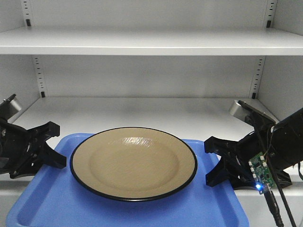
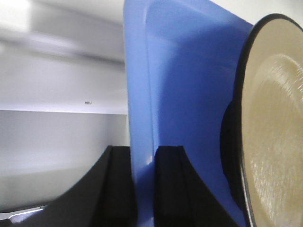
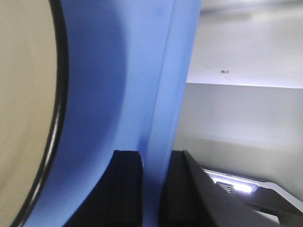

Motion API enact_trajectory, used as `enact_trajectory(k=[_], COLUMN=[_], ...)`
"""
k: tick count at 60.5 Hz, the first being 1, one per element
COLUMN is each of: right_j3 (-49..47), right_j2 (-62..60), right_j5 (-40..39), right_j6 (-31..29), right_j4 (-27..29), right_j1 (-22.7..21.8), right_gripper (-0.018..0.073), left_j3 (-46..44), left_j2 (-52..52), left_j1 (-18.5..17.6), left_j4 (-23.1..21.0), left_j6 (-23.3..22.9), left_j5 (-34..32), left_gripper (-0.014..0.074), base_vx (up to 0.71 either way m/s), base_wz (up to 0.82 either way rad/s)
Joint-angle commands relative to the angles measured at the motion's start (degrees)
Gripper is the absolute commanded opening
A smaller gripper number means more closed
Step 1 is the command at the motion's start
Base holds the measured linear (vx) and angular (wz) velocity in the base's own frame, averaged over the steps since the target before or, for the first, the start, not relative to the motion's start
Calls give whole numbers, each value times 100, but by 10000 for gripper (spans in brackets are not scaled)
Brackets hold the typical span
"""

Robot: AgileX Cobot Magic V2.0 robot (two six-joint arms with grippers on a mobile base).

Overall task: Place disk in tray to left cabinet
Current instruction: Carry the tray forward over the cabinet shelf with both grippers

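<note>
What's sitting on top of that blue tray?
A tan disk with a black rim lies flat on the tray, nothing else. The tray floor beneath the disk is hidden.

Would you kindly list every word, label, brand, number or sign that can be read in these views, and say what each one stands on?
There is no readable text in any view.
disk: plain glaze, no print.
tray: plain blue, no label or mark.
cabinet: no signs or numbers.
green circuit board, at the right of the front view: any markings on it are too small to read.
</note>
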Motion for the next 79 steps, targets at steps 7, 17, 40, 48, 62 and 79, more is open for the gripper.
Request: enact_trajectory(k=[7,17,40,48,62,79], right_j3=[-225,-225,-225,-225,-225,-225], right_j2=[-219,-219,-219,-219,-219,-219], right_j5=[-245,-245,-245,-245,-245,-245], right_j6=[-125,-125,-125,-125,-125,-125], right_j4=[764,764,764,764,764,764], right_j1=[67,67,67,67,67,67], right_gripper=[-2,-2,-2,-2,-2,-2], left_j3=[-221,-221,-221,-221,-221,-221], left_j2=[-257,-257,-257,-257,-257,-257], left_j1=[-152,-152,-152,-152,-152,-152], left_j4=[-871,-871,-871,-871,-871,-871], left_j6=[-59,-59,-59,-59,-59,-59], left_j5=[-101,-101,-101,-101,-101,-101], left_gripper=[0,0,0,0,0,0], base_vx=[28,24,17,12,10,6], base_wz=[-6,-5,-3,-2,-1,-1])
